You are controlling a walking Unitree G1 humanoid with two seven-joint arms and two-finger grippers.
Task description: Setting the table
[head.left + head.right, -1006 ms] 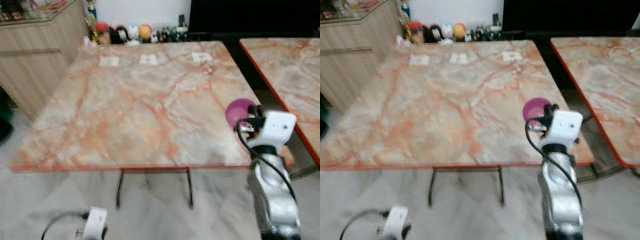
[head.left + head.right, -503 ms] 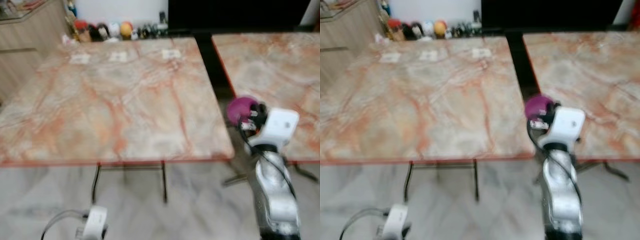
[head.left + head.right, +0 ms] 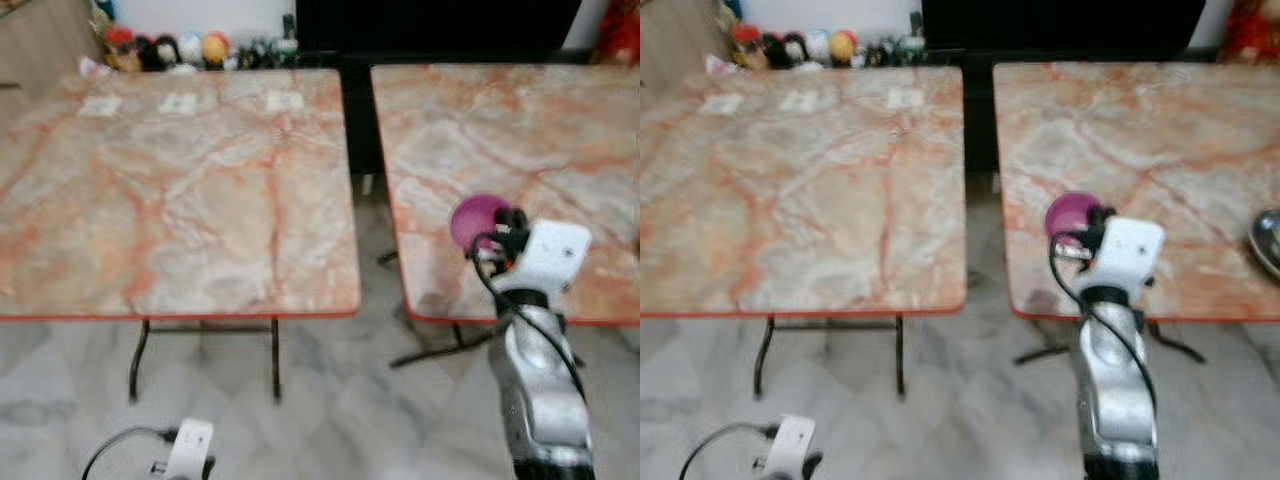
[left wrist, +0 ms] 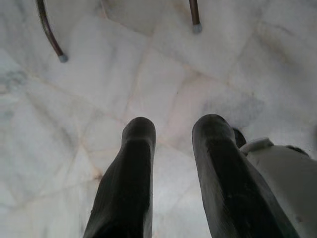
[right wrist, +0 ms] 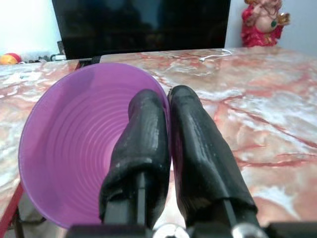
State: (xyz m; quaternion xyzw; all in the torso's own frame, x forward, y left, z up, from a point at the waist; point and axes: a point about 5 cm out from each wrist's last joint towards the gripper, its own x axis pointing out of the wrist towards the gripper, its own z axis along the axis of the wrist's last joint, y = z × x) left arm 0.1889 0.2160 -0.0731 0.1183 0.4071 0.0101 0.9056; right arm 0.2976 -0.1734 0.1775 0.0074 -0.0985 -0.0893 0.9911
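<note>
A purple plastic bowl (image 5: 74, 148) hangs in the air, tilted on its side, over the near edge of the right-hand marble table (image 3: 520, 130). My right gripper (image 5: 167, 99) is shut on the bowl's rim, one finger inside the bowl and one outside. From the head the bowl (image 3: 478, 218) sits just beyond my white wrist. My left gripper (image 4: 173, 126) hangs low over the pale floor, open with nothing between its fingers.
A second marble table (image 3: 170, 190) stands to the left with paper slips (image 3: 180, 102) near its far edge, and a narrow gap separates the two. A metal dish (image 3: 1268, 240) lies at the right table's edge. Small figures (image 3: 160, 48) and a black screen (image 3: 430, 25) line the back.
The whole view has swung right: the left table slid left and the right table came before my right arm. The bowl stays in the right gripper.
</note>
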